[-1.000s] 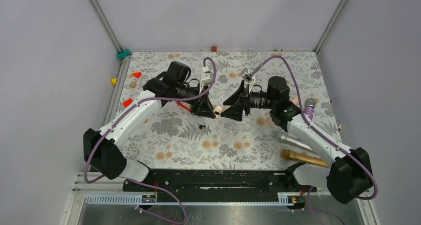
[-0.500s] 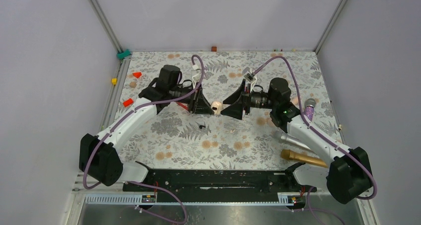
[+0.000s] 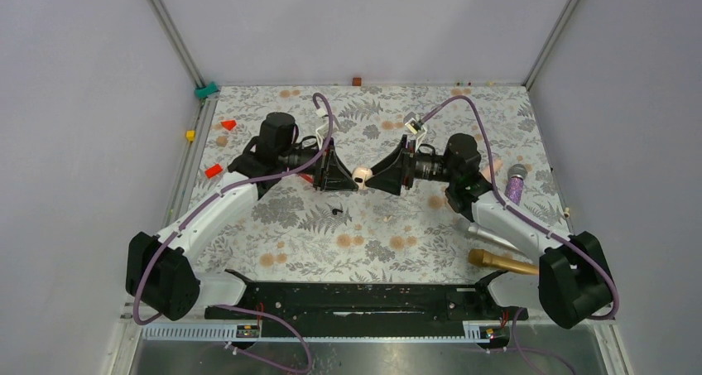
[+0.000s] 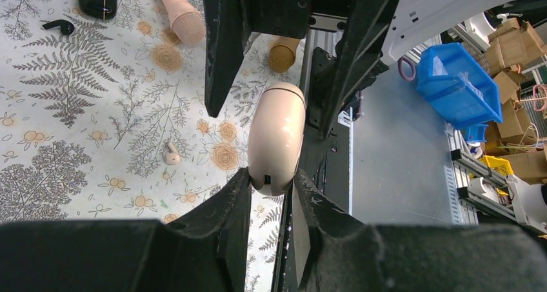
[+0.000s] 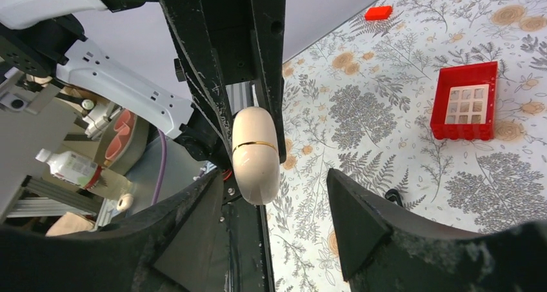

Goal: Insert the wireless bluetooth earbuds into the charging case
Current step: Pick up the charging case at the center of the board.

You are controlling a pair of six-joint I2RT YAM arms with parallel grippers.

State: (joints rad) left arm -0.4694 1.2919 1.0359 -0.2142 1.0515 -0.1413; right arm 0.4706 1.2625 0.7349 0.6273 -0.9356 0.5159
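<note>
Closing in, the right gripper (image 5: 276,179), jaws spread, flanks the beige case (image 4: 277,134) pinched by the left gripper (image 4: 271,177).

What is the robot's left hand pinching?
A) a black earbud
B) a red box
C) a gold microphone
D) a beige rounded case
D: the left gripper is shut on the bottom end of the beige rounded case, holding it up off the table.
</note>
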